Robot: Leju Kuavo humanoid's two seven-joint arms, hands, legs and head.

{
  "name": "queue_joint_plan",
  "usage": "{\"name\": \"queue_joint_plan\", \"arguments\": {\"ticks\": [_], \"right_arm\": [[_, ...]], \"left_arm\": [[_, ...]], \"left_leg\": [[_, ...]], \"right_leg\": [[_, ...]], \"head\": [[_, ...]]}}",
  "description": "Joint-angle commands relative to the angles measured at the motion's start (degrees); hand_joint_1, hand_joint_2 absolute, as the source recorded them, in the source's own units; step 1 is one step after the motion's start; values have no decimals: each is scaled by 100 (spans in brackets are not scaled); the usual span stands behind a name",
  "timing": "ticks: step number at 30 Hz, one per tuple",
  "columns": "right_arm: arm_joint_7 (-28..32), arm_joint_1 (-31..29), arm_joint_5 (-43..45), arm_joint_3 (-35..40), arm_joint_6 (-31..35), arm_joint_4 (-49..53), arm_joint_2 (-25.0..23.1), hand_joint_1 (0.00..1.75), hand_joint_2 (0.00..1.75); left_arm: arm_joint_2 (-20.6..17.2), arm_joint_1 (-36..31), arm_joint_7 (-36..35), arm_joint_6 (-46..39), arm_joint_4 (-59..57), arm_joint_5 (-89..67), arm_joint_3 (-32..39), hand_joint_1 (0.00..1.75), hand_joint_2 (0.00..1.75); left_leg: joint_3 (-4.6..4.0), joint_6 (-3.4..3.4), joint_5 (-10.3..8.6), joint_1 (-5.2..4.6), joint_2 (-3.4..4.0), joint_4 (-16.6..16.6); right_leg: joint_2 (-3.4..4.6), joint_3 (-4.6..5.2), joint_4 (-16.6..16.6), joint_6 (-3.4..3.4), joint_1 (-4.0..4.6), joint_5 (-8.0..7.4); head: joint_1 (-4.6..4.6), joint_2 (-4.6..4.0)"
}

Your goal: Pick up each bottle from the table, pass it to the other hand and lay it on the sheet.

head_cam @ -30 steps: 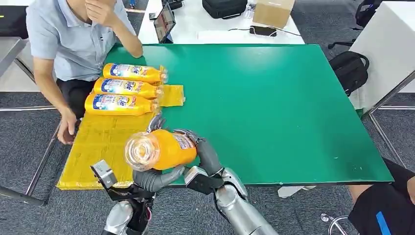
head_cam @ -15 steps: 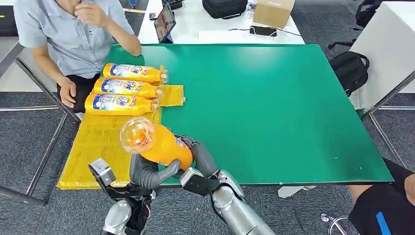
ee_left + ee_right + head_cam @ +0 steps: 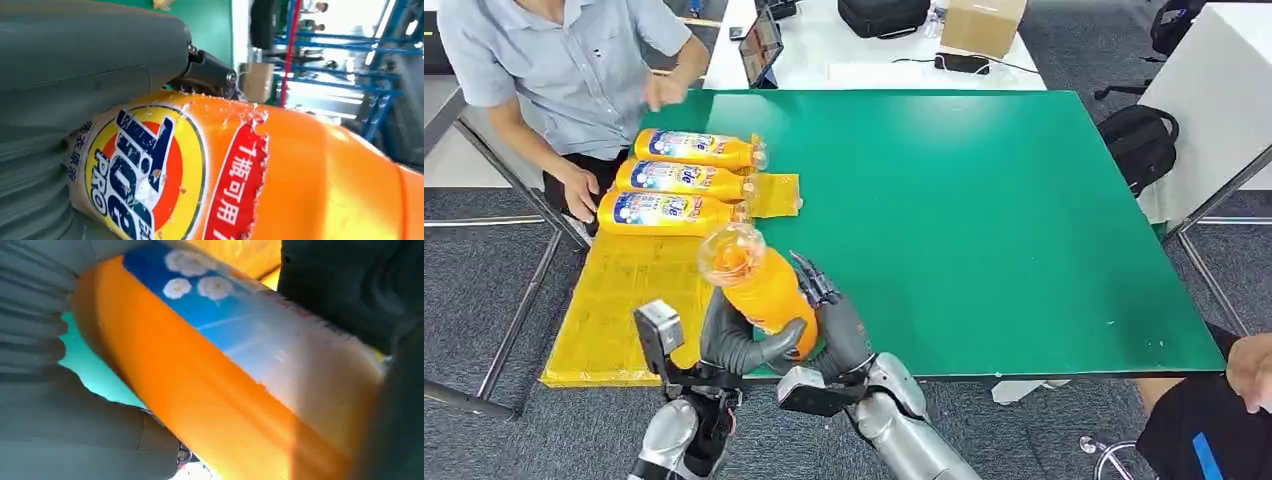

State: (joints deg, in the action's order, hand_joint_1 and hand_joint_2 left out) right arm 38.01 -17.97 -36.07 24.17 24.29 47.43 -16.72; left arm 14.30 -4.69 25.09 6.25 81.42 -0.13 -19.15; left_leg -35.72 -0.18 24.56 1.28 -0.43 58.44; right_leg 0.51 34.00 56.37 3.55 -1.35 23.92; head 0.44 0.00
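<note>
We've tipped the orange bottle more upright over the counter's near edge. Left hand wraps it and right hand has opened beside it, so we judge the handover mid-way, yellow sheet next.

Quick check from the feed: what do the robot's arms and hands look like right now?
Both arms are silver metal with rounded shells. The left hand has a grey ribbed cover and a thick grey thumb; the right hand is grey with darker fingers. A black block sits at each wrist, and the left one carries a small boxy grey camera.
</note>
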Motion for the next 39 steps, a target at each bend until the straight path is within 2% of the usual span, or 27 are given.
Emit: {"name": "queue_joint_plan", "arguments": {"ticks": [1, 7, 12, 15, 17, 22, 27, 29, 39], "right_arm": [[199, -199, -82, 319, 105, -532, 111, 0, 0], [199, -203, -50, 253, 177, -532, 88, 0, 0], [199, -224, 181, 226, 295, -407, 159, 0, 0], [199, -182, 399, 216, 478, -318, 195, 0, 0], [199, -143, 538, 101, 735, -228, 167, 0, 0], [199, -105, 1022, -304, 993, 16, 72, 0, 0], [199, -139, 1232, -307, 1117, 117, 69, 0, 0], [199, -131, 1279, -357, 1133, 152, 69, 0, 0], [199, -117, 1286, -350, 1131, 172, 85, 0, 0]], "left_arm": [[-290, -453, -98, -79, -604, -176, 39, 175, 175], [-295, -453, -109, -134, -567, -260, 46, 175, 175], [-377, -578, -105, -116, -474, -118, 431, 175, 175], [-463, -751, -18, -691, -388, -577, 761, 175, 175], [-509, -946, -47, -1385, -328, -1300, 1064, 175, 175], [-552, -1343, -186, -1633, -494, -1654, 1700, 175, 175], [-851, -2190, -467, -2508, -1613, -3372, 1848, 175, 175], [-893, -2391, -481, -2449, -1859, -3445, 1976, 175, 175], [-878, -2355, -481, -2448, -1838, -3447, 1975, 175, 175]], "left_leg": [[24, 5, 2, 0, 3, -8], [29, 8, 5, -1, 1, -8], [31, 7, 4, 0, 3, -9], [19, 5, 1, 2, 3, -5], [10, 4, -1, 2, 0, -4], [6, 3, -5, 2, 2, -2], [21, 7, -5, 2, -8, -4], [19, 6, -7, 2, -12, -4], [28, 8, 1, 2, 1, -4]], "right_leg": [[-4, -22, -7, -14, 3, 2], [-7, -28, -7, -16, 3, 6], [-7, -30, -6, -22, 5, 5], [-4, -17, -3, -18, 6, 2], [-6, -10, -2, -13, 5, 1], [-3, -4, 4, -11, 3, 0], [-17, -23, 4, -20, 6, 5], [-20, -22, 5, -20, 6, 5], [-8, -28, 2, -19, 6, 7]], "head": [[0, 0], [0, 0], [0, 0], [0, 0], [0, 0], [0, 0], [2, 0], [0, 0], [0, 0]]}}
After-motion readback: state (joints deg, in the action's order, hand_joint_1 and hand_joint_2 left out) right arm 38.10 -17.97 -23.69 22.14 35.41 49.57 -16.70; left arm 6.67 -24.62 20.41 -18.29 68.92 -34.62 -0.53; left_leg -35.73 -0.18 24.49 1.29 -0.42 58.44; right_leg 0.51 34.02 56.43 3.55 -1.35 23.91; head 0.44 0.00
